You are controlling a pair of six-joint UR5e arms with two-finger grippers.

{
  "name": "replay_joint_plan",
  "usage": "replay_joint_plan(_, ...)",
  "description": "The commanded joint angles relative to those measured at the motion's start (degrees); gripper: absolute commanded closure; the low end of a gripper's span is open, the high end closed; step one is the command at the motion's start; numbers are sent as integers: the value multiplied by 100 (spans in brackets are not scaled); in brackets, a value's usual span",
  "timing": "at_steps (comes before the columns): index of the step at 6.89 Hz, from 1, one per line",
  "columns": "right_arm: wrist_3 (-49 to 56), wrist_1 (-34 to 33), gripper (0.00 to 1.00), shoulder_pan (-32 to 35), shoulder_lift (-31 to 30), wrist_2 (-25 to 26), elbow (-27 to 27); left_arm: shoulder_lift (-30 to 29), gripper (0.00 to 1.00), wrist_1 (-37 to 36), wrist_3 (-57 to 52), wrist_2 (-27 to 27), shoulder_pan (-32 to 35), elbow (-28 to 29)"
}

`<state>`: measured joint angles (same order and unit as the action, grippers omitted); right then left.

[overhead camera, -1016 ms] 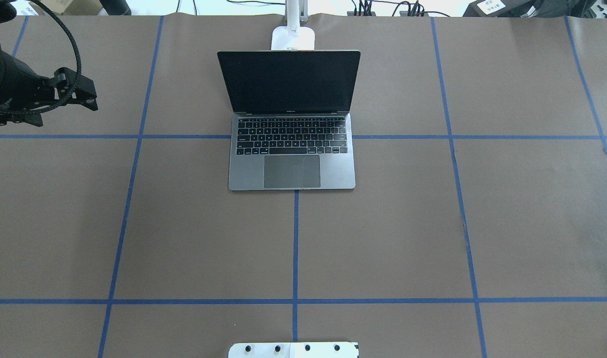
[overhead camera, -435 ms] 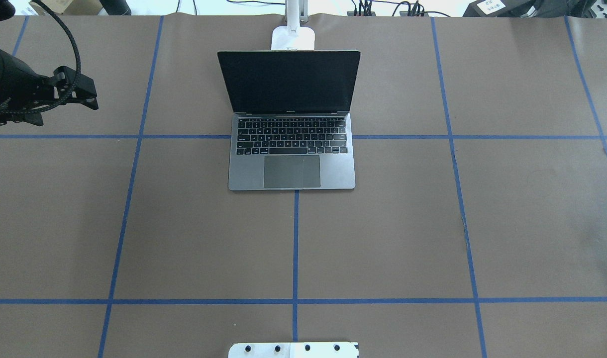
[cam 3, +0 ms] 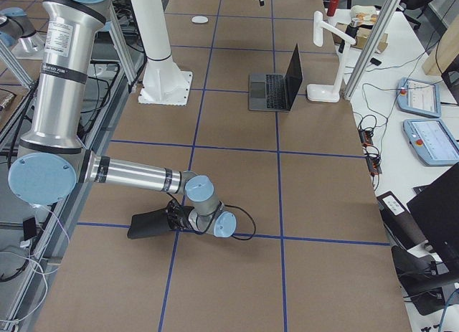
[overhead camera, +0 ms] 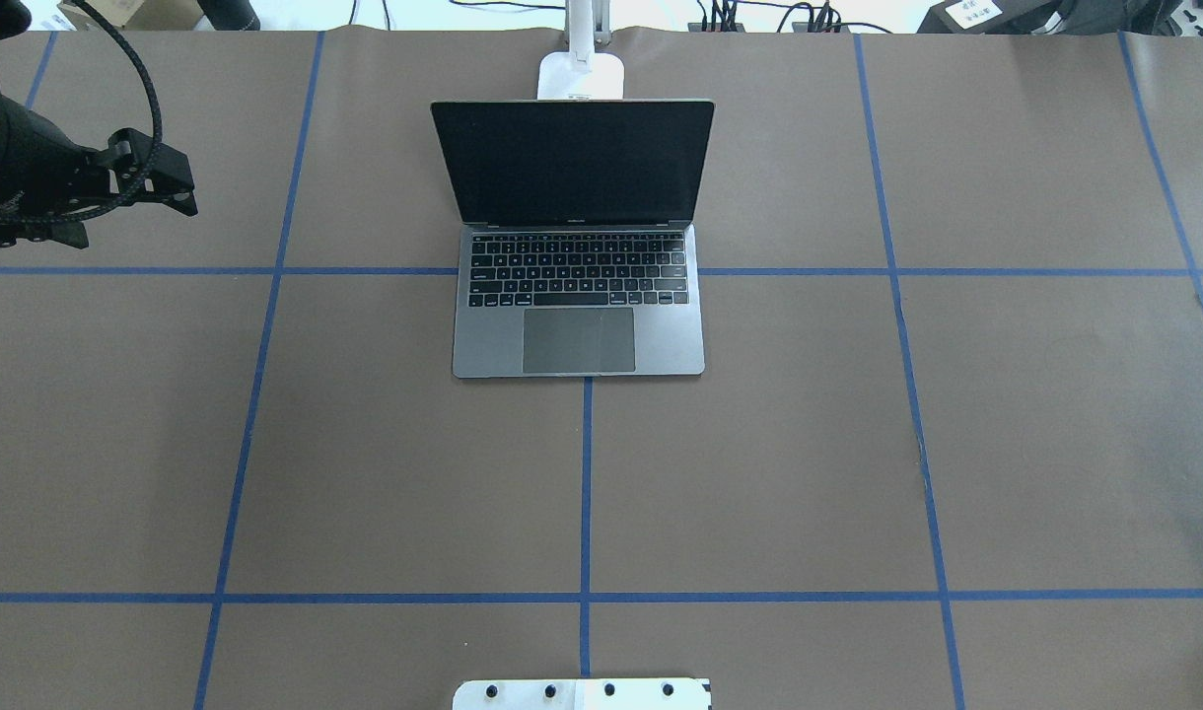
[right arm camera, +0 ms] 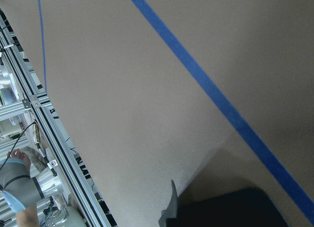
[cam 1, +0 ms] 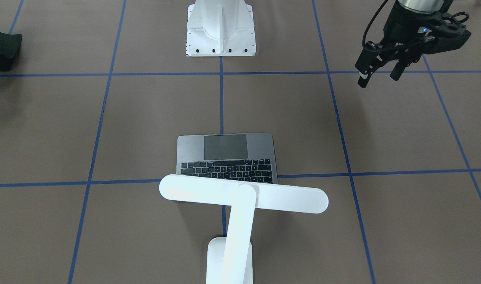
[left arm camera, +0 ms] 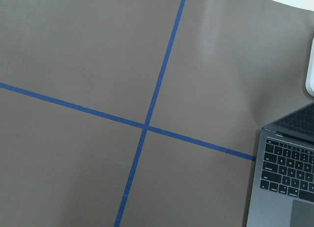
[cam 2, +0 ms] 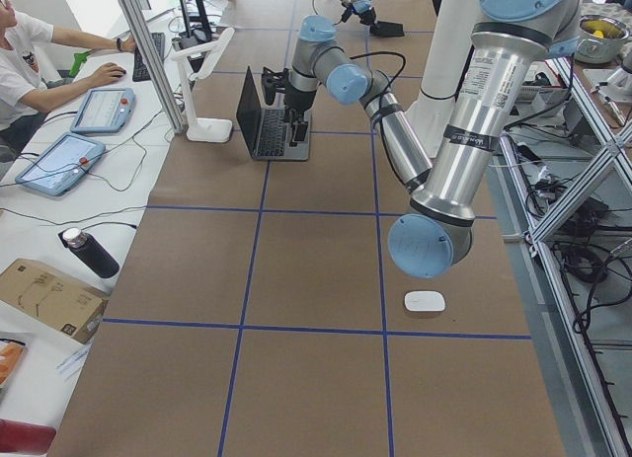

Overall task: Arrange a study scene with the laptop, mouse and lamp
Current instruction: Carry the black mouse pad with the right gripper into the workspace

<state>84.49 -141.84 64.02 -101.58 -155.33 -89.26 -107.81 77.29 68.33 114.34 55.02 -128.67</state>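
Left gripper (cam 1: 377, 79): is hovering over bare table (overhead camera: 858, 444), well off to the robot's left of the laptop (overhead camera: 577, 340); its jaws are standing apart and nothing is sitting between them.
Right gripper (cam 3: 172, 219): is lying low on the table's right part, near the robot's edge, against a black mat (cam 3: 147, 224); whether it is clamping the mat cannot be told.
Step in hand (judged): the right arm is probably picking up the black mat, while the left arm is waiting still.
Doing it well (judged): the right gripper is needing to keep its jaws shut on the mat's edge as the arm lifts. The fingertips should be reaching almost to the table before closing, because so thin a mat is offering little height to catch.
Risk (judged): a thin mat is likely to slide out of a shallow pinch; a firm, deeper close is looking safer.
Mouse, position: is lying alone on the table's left part, near the robot's edge and well apart from the laptop.
Mouse, appearance: is showing as a small white oval, low and glossy, with no visible cord; finer detail is too small to tell.
Laptop: is standing open at mid-table, screen dark, keyboard facing the robot.
Lamp (cam 1: 244, 193): is standing just behind the laptop, its bar head reaching across above the screen.
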Motion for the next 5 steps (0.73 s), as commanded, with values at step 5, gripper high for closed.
replay_joint_plan(5, -370, -2444, 100, 1470, 2367, 372, 134, 6, 1, -12, 48, 18, 0, 53)
